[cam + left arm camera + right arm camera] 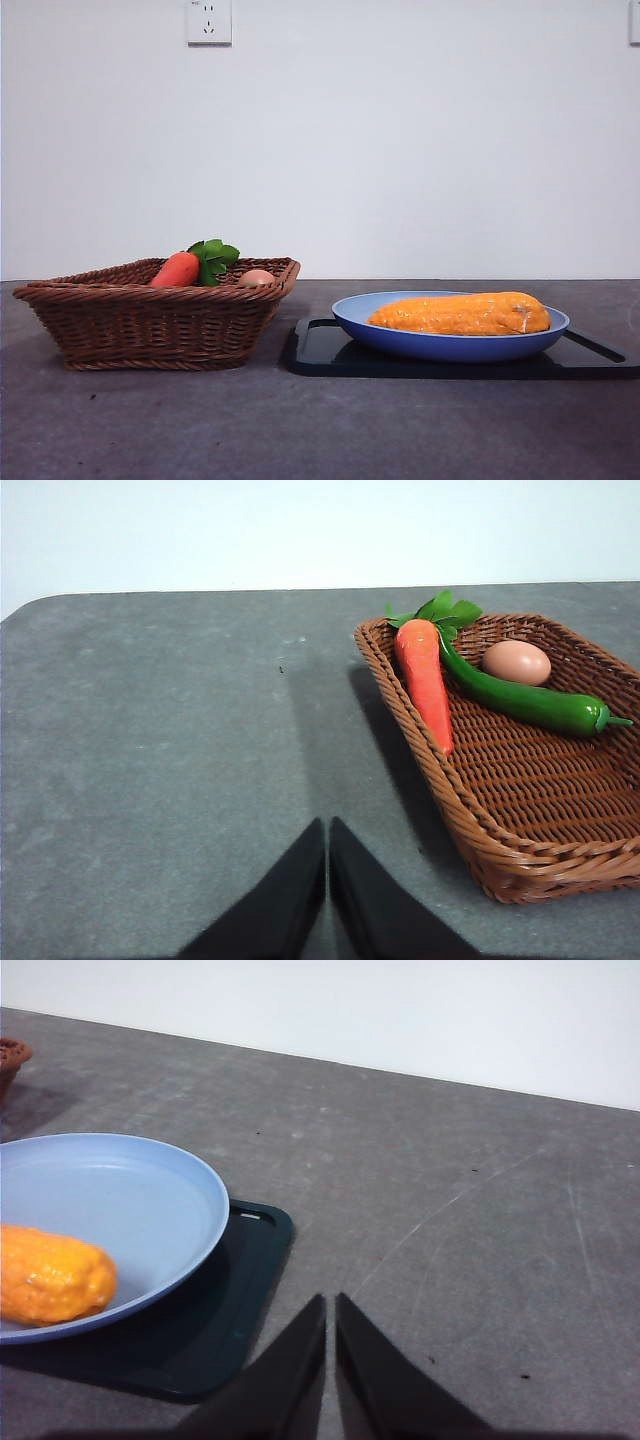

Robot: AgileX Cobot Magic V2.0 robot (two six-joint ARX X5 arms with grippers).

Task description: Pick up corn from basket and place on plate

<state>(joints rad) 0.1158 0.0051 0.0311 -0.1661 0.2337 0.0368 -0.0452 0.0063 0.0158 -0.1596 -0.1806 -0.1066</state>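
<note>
On the table, near to far:
Left gripper: jaws pressed together, beside the basket.
Right gripper: jaws pressed together, by the black tray.
Corn: lying on the blue plate.
Basket: holding carrot, green pepper, egg.

The corn lies on the plate, right of the basket.

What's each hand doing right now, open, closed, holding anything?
Left hand: closed, holding nothing, beside the basket.
Right hand: closed, holding nothing, beside the black tray.
</note>
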